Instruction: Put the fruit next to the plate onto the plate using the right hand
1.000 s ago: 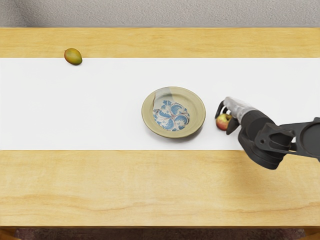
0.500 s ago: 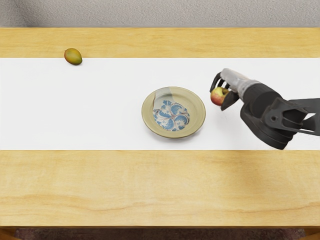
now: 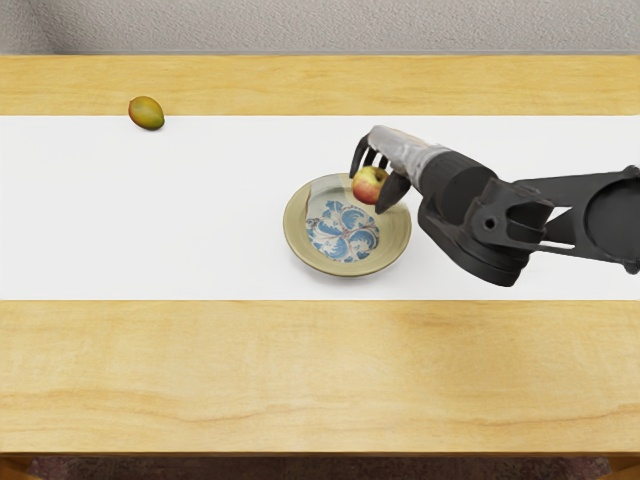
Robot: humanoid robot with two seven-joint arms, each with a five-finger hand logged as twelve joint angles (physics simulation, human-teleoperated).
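A light wooden table [image 3: 300, 370] fills the frame, a white runner [image 3: 150, 220] laid across its middle, with a patterned plate [image 3: 345, 268] near the runner's centre and a small greenish-orange fruit [image 3: 146, 113] at upper left on its far edge.

Bright, even light is falling from above. The plate [image 3: 297, 226] is throwing a thin shadow and showing a pale shine. Everything is looking sharp.

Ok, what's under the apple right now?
The plate: the apple, gripped by the right hand, is over its upper right rim. The hand covers that bit of rim, so I cannot tell whether the apple touches it.
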